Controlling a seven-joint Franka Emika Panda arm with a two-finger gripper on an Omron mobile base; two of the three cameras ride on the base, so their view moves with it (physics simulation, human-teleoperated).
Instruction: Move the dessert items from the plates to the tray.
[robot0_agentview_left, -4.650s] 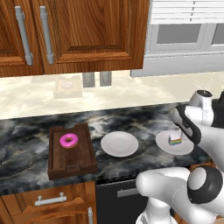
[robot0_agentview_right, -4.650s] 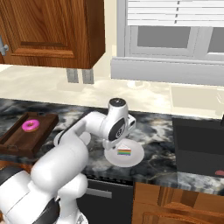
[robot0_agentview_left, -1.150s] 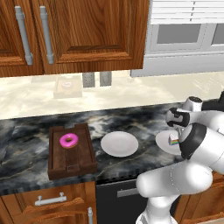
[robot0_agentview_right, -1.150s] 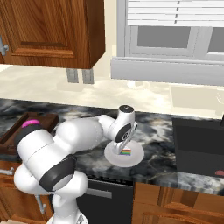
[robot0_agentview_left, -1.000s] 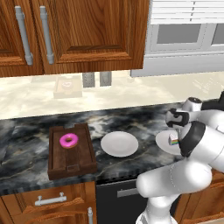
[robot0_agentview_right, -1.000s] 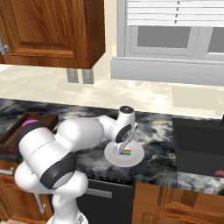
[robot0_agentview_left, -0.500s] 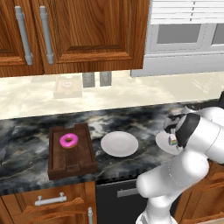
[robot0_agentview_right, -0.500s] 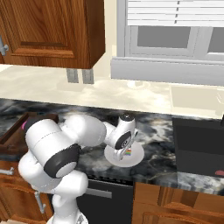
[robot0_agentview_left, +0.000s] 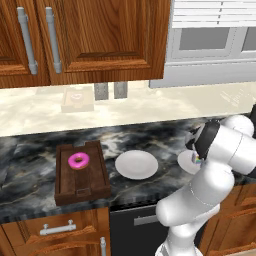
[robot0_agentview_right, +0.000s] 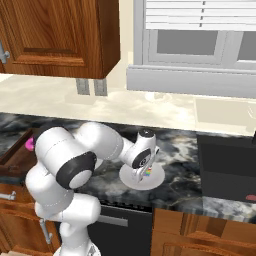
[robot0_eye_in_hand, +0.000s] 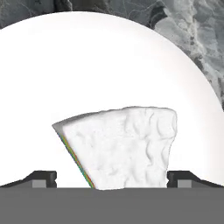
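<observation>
From the left base view, the cake wedge shows as a sliver of rainbow layers at the arm's wrist, on the right-hand plate; the gripper itself is hidden behind the white arm here; well off to the jaws' left lies the second plate, bare, and beyond it the dark slatted tray with the pink donut lying in its far half; all rest on a dark marbled counter, with wooden cabinets above and a pale reflection of the tray in the back wall.

From the right base view, the gripper points down onto the plate, the cake's coloured edge just beside it; a dark sink lies to the right of the jaws, well apart; a window sits behind the counter; a scrap of pink, the donut, peeks past the arm at far left.

In the hand view, the cake is a white, rough-iced wedge with a thin rainbow stripe down its left side; it lies between the two fingertips, which stand wide apart on either side and do not visibly touch it; the white plate spreads around it, marbled counter beyond its rim.
</observation>
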